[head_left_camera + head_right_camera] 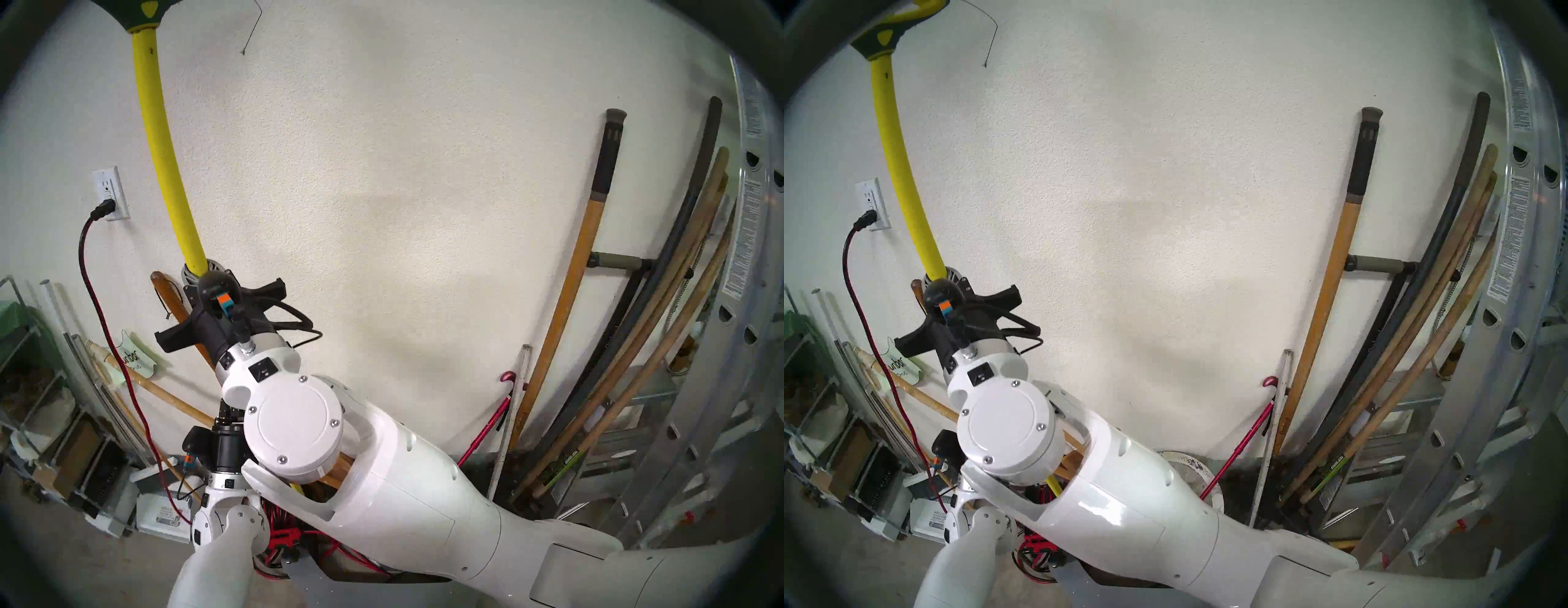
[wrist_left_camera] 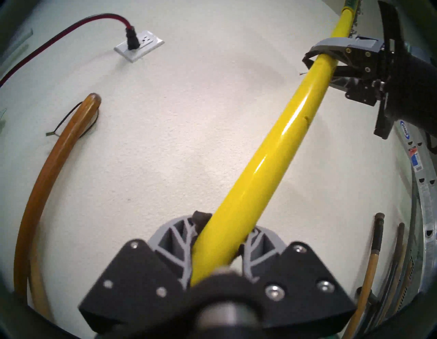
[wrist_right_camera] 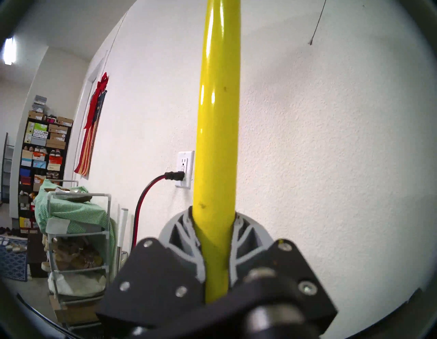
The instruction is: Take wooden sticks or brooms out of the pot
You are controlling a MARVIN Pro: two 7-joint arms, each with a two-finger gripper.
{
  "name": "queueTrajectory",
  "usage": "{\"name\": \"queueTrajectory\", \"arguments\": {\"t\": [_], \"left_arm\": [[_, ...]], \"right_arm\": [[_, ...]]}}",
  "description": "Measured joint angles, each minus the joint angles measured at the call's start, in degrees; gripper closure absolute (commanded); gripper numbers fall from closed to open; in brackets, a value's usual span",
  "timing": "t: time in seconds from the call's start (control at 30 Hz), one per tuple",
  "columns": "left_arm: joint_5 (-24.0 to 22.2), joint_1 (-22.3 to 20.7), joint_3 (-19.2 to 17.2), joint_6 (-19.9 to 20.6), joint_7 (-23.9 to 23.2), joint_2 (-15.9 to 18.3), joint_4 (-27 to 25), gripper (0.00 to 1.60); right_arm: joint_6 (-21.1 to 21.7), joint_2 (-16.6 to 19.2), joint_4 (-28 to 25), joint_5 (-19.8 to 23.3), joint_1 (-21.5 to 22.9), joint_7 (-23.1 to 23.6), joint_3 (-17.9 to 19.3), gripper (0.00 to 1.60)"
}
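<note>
I see the broom (image 1: 907, 199) rising from my right gripper (image 1: 933, 278); pot (image 1: 1202, 469) rim shows beneath the arm.

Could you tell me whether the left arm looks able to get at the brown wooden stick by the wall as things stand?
Probably not yet: the left gripper is shut on the yellow broom pole, so it is occupied, although the brown wooden stick stands unobstructed beside it.

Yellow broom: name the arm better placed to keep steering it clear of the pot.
Right. The right gripper clamps the yellow broom higher up; the left gripper grips lower, so right likely guides better.
</note>
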Motion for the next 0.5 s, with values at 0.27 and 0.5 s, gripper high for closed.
{"name": "queueTrajectory", "arguments": {"t": [0.27,0.5], "left_arm": [[1.4,-0.9,0.4,1.5,3.1,-1.8,3.8,1.60],[2.9,-2.1,0.8,1.7,3.4,-3.2,4.9,1.60]], "right_arm": [[0.5,2.8,0.1,0.7,-2.0,-1.4,-1.3,1.60],[0.2,3.9,-0.7,-0.1,-2.6,-3.2,-1.0,1.60]]}}
